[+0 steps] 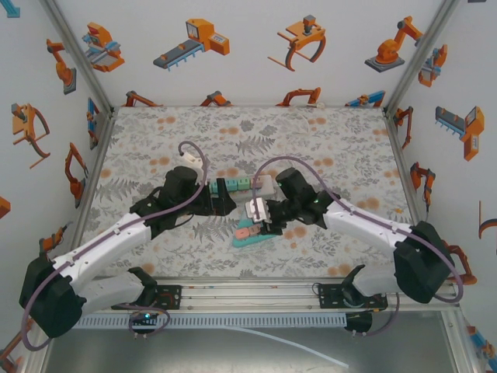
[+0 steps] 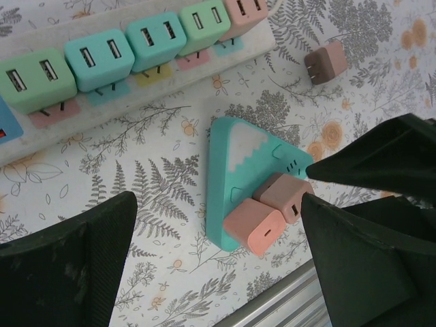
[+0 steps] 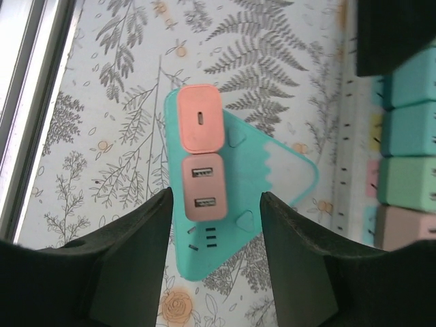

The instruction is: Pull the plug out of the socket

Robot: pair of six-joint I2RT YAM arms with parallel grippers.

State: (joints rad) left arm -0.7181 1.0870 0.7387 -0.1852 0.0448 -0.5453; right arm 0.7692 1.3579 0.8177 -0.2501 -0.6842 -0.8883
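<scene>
A teal triangular socket (image 1: 247, 238) (image 2: 235, 163) (image 3: 279, 174) lies flat on the floral mat. Two plugs sit side by side in it: a salmon one (image 2: 253, 228) (image 3: 201, 119) and a dusty-pink one with two USB ports (image 2: 289, 194) (image 3: 202, 187). My right gripper (image 3: 216, 208) (image 1: 266, 220) hangs open well above the socket, one finger on each side of the dusty-pink plug, touching nothing. My left gripper (image 2: 218, 272) (image 1: 225, 203) is open too, to the socket's left, with the socket in view between its fingers (image 2: 75, 259).
A white power strip (image 2: 136, 85) (image 1: 268, 185) (image 3: 357, 136) with several green, teal and pink plugs lies just behind the socket. One loose brown-pink plug (image 2: 327, 63) lies on the mat beyond it. A metal rail (image 3: 34, 102) runs along the near table edge.
</scene>
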